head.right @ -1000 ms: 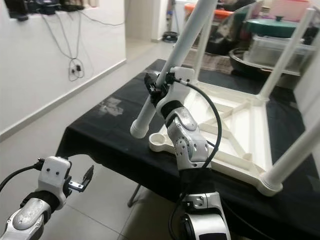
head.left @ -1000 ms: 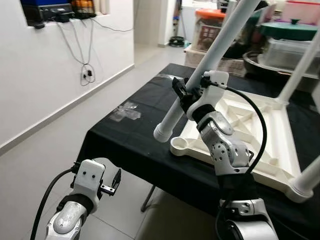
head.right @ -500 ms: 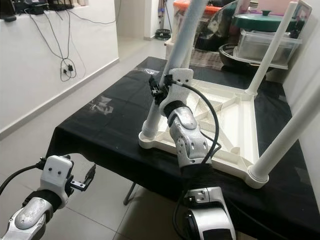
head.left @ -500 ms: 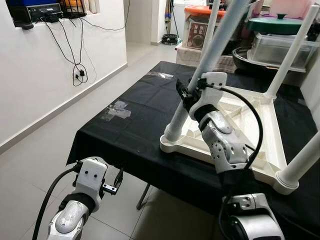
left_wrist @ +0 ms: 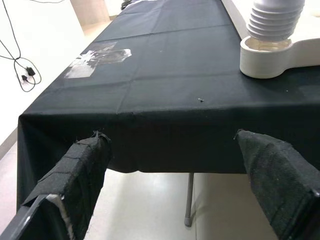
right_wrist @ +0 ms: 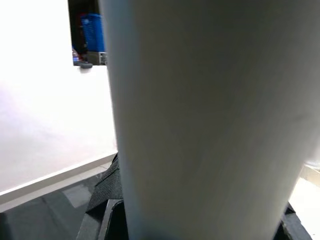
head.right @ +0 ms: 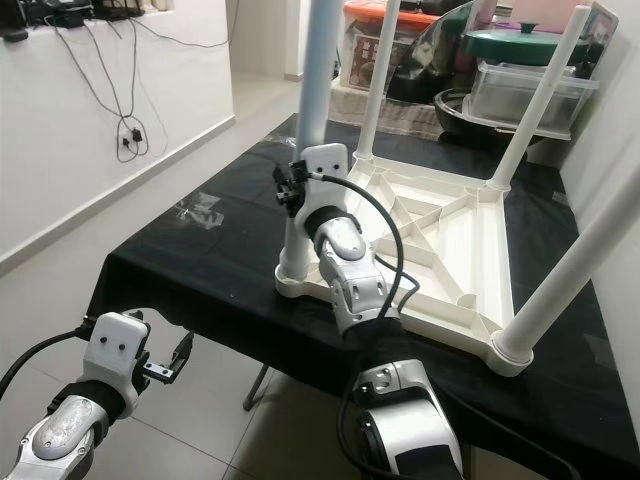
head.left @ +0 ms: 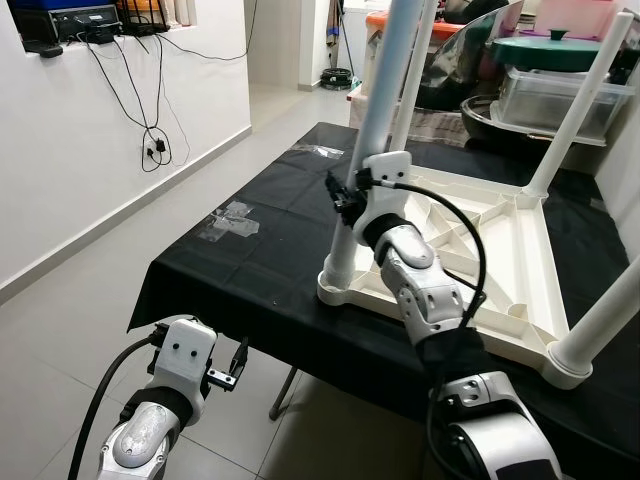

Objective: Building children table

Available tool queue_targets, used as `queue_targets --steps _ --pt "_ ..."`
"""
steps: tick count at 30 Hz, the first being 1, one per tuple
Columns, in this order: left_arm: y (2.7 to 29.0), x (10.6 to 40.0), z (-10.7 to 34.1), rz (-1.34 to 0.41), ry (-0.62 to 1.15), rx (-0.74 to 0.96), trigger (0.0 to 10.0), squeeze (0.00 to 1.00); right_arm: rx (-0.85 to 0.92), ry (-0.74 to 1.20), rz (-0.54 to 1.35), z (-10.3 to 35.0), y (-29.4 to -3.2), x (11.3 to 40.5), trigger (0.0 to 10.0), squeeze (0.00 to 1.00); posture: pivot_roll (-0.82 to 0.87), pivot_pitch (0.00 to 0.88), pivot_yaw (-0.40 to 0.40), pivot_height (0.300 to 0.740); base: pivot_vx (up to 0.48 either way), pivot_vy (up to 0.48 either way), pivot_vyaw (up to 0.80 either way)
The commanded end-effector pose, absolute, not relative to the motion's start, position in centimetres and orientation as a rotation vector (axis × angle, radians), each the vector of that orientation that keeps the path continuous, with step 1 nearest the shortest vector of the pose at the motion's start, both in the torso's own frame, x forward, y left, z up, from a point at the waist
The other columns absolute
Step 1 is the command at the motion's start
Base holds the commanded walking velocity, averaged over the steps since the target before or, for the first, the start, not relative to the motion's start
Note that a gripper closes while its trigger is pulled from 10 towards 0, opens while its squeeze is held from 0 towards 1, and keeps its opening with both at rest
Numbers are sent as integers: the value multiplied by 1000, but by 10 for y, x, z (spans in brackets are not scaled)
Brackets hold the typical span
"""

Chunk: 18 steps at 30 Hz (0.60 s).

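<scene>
An upturned white children's table top (head.left: pixel 490 262) lies on the black-clothed table (head.left: pixel 250 255). Three white legs stand in its other corners, one at the near right (head.left: pixel 603 320). My right gripper (head.left: pixel 346 196) is shut on a fourth white leg (head.left: pixel 388 80), which stands nearly upright with its ribbed end (left_wrist: pixel 273 20) in the near-left corner socket (head.left: pixel 335 290). In the right wrist view this leg (right_wrist: pixel 210 120) lies close against the camera. My left gripper (head.left: pixel 234 362) is open just in front of the table's front edge, with nothing between its fingers (left_wrist: pixel 75 172).
A patch of clear tape (head.left: pixel 235 222) lies on the cloth left of the table top. Storage bins and a lidded pot (head.left: pixel 560 50) crowd the back right. A white wall with hanging cables (head.left: pixel 150 140) runs along the left, above open tiled floor (head.left: pixel 60 330).
The held leg swung from a steep tilt to nearly upright, and its lower end went from hovering off the corner into the socket. The left arm stayed low.
</scene>
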<state>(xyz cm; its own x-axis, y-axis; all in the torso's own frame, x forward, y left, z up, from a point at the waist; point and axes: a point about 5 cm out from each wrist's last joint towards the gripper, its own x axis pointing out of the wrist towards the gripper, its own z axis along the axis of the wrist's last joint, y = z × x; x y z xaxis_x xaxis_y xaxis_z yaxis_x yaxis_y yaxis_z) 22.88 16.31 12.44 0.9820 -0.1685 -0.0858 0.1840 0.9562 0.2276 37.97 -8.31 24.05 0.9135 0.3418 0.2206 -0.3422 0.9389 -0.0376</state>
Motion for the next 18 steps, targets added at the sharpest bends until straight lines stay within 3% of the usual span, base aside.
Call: queue_targets --steps 1,8,18 --pt "163 227 121 -174 76 246 10000 0 -8 -255 366 246 -79 381 0 0 103 0 -80 740 0 0 0" --pt "162 224 120 -169 79 241 10000 0 -91 -279 453 246 -65 380 0 0 105 0 -91 740 0 0 0" --pt "161 223 118 -169 86 237 10000 0 -129 -216 398 236 -77 388 0 0 99 0 -92 740 0 0 0"
